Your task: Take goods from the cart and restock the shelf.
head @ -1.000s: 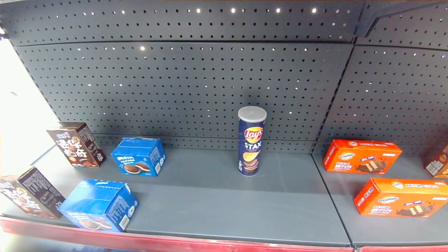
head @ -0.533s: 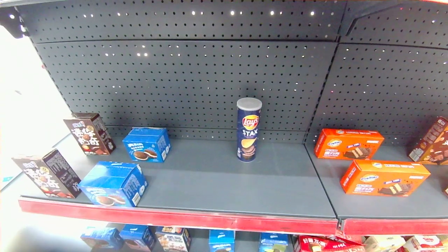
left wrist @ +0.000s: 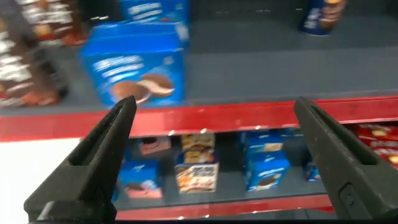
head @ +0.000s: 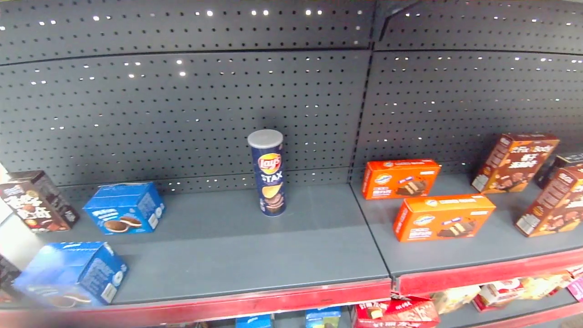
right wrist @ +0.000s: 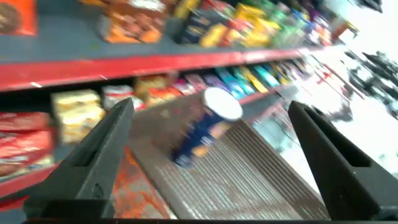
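- Head camera's swung right since a second ago. Stuff on the shelf [head: 227,246] hasn't budged, chip can [head: 268,173] upright near the back panel.
- Left gripper [left wrist: 214,106] spread wide, empty, facing the shelf's red edge.
- Right gripper [right wrist: 211,106] wide and empty too, second chip can [right wrist: 205,127] in the cart [right wrist: 261,186] beyond it.

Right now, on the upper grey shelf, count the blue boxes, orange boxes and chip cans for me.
Blue cardboard cookie boxes: 2
Orange flat cardboard boxes: 2
Dark blue cylindrical chip can: 1
Total: 5
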